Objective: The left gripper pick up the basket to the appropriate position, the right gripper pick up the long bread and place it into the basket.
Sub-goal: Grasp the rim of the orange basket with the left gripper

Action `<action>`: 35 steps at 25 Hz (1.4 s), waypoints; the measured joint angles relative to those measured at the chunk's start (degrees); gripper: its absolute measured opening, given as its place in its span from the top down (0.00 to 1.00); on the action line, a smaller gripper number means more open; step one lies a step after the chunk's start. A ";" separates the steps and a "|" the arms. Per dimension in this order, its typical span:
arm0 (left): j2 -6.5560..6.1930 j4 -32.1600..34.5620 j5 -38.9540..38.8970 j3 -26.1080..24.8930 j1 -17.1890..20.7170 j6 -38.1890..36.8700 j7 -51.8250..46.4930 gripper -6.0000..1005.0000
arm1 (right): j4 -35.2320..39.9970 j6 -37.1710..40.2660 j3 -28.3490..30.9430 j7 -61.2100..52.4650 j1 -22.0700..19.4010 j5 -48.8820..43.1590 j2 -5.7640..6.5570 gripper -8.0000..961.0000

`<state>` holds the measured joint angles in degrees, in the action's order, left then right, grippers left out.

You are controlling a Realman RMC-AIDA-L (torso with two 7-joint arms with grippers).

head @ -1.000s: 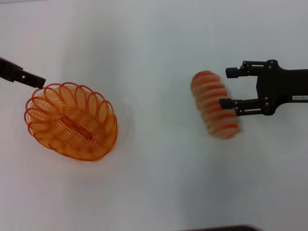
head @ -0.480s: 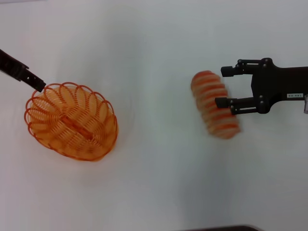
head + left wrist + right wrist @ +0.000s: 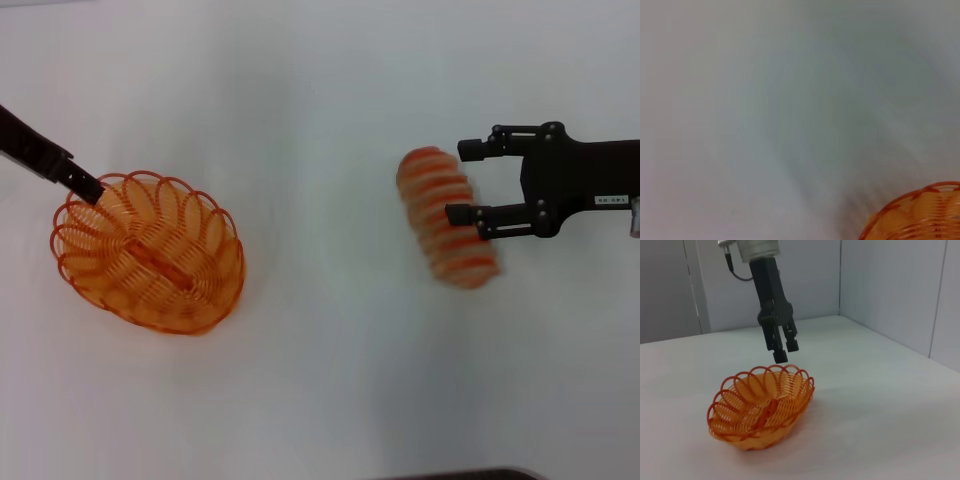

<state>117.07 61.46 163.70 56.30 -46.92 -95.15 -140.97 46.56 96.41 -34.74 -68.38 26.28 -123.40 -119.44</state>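
My left gripper hangs right at the far-left rim of the basket, its tip over the scalloped loops. From my right wrist camera I see that gripper pointing straight down just above the basket's rim, fingers spread wide with a gap between them and nothing in the gap; I cannot tell whether a fingertip touches the wire. The basket sits flat on the white table, on my left side, with nothing inside it. My left wrist camera catches only a curve of the orange rim in one corner, the rest plain table.

Over on my right, the right gripper comes in sideways at the long bread. Its two fingers are spread wide. The far finger's tip is level with the loaf's far end, just beside it. The near finger's tip overlaps the loaf's edge around its middle. The bread is not clamped; it lies on the table, angled, well apart from the basket. The gripper's white label shows on its body. A dark edge peeks in at the bottom of the head view.
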 joint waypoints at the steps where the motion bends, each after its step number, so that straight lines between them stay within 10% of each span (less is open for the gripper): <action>1: 0.00 -0.75 0.01 0.09 0.00 0.59 0.00 0.26 | -0.08 0.00 -0.02 0.00 0.00 0.00 0.00 0.15; 25: -0.05 -9.65 0.05 4.19 0.27 8.25 -0.51 0.26 | -0.33 -1.02 -0.85 0.00 0.00 0.00 0.00 0.15; 35: 0.00 -9.70 0.05 4.04 0.19 8.62 -0.53 0.53 | -0.48 -1.50 -1.38 0.00 -0.01 0.00 0.00 0.15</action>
<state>117.07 51.76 163.74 60.34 -46.74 -86.53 -141.50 46.08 94.91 -36.13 -68.38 26.28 -123.40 -119.44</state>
